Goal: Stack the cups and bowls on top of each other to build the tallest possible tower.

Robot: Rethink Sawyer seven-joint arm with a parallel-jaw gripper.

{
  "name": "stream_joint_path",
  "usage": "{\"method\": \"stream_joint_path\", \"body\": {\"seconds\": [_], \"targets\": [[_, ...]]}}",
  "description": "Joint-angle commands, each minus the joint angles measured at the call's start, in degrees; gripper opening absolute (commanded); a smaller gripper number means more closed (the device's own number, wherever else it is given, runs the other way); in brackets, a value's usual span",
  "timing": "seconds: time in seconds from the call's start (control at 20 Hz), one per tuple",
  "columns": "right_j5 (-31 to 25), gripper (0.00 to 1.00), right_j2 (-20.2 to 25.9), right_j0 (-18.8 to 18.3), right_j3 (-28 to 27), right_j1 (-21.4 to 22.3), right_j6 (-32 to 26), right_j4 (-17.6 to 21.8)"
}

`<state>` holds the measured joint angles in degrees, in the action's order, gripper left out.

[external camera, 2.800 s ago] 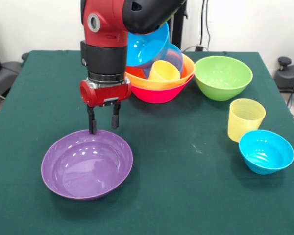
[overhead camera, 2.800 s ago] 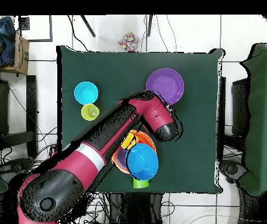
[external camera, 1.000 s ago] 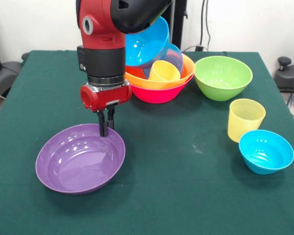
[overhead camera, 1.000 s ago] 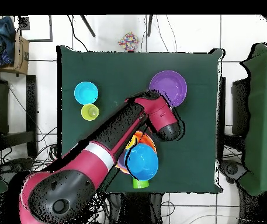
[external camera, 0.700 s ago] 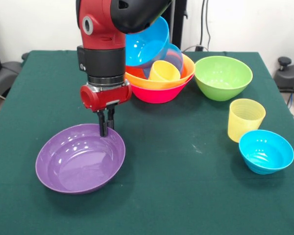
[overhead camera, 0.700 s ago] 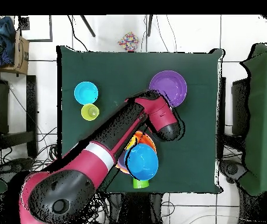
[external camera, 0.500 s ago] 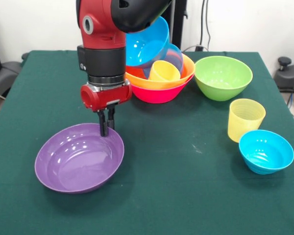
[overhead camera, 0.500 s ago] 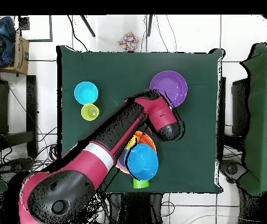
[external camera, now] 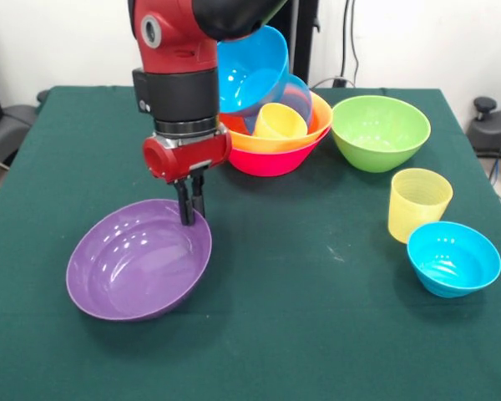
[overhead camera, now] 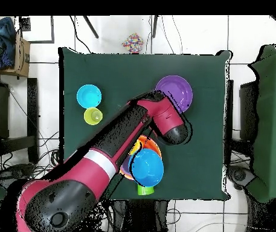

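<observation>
Front view: gripper [external camera: 191, 215] is clamping the far rim of the purple bowl [external camera: 138, 259], fingers pinched together on the rim, and the bowl is sitting tilted, its gripped side raised off the green tablecloth [external camera: 317, 334]. Counting bowls here: six showing (one purple, one pink, one orange, one green, two plainly blue, plus a translucent bluish one tucked in the pile that I'm not counting as certain). The tower [external camera: 267, 117] is sitting behind the arm: pink bowl [external camera: 271, 160] lowest, orange bowl [external camera: 305, 125] nested in it, a yellow-orange cup [external camera: 280, 123] lying inside, and a blue bowl [external camera: 250, 71] leaning on top. The green bowl [external camera: 380, 132] is standing alone just beside the tower. Cups: two showing, the second being the ribbed pale yellow cup [external camera: 418, 203], upright and near the small blue bowl [external camera: 453, 258]. Overhead view: the arm [overhead camera: 113, 145] is covering only an edge of the tower, with the purple bowl's rim poking out past the wrist.
</observation>
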<state>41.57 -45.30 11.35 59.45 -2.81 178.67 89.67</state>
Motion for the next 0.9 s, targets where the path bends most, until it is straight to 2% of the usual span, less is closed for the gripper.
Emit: {"method": "stream_joint_path", "body": {"seconds": [0.05, 0.55, 0.9], "targets": [[4.7, 0.0, 4.6, 0.9, 0.3, 0.8, 0.2, 2.6], [10.4, 0.0, 1.2, 1.3, 2.6, 3.6, 1.8, 5.4], [16.4, 0.0, -1.8, 1.6, 5.0, 6.0, 2.6, 8.5]]}}
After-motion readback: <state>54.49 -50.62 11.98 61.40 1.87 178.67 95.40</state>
